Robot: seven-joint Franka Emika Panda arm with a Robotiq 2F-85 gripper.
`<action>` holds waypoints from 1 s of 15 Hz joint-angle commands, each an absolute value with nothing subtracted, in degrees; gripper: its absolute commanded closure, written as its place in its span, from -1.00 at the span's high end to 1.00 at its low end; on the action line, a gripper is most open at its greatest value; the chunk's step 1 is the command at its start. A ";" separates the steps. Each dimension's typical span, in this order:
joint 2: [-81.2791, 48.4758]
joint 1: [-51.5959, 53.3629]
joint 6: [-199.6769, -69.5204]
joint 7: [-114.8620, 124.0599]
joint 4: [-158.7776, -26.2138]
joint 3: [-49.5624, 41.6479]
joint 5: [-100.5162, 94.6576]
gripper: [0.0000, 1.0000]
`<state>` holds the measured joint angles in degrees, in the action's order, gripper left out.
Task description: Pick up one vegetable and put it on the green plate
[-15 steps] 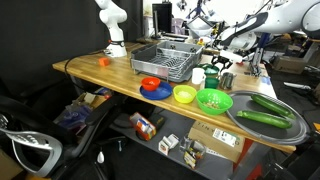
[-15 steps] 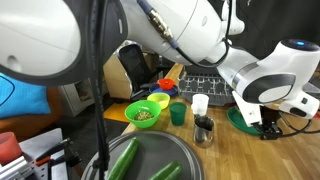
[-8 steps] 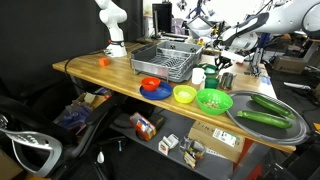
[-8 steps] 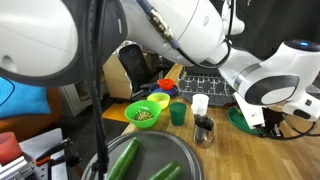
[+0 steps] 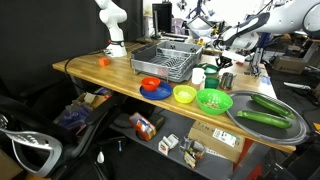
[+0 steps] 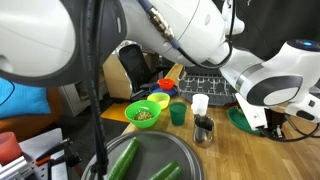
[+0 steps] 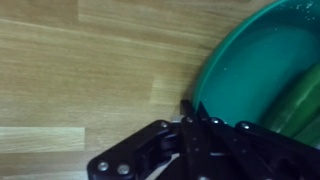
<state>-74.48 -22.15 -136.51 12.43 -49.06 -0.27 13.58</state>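
Grey dish rack (image 5: 165, 60), lime bowl (image 5: 213, 100), yellow bowl (image 5: 185, 94), white cup (image 6: 200, 102), wooden table (image 5: 95, 68)

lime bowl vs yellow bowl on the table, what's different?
The lime bowl is bright green, speckled inside; the yellow bowl is plain yellow. The lime bowl looks wider than the yellow bowl. The lime bowl sits beside the grey tray; the yellow bowl is one place further from it. Both are round, upright, side by side.

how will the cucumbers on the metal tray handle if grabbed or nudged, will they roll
The cucumbers look long and round, so one would probably roll if nudged sideways on the tray. They lie straight, so likely stiff, not floppy. Their skin looks smooth, so a narrow pinch might slip.
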 commanded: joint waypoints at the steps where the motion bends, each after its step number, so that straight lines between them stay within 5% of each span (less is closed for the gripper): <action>1: -74.31 -22.08 -134.98 11.41 -49.05 -0.38 12.98 -0.97; 15: -73.48 -22.33 -134.25 9.62 -49.71 -1.11 12.08 -0.97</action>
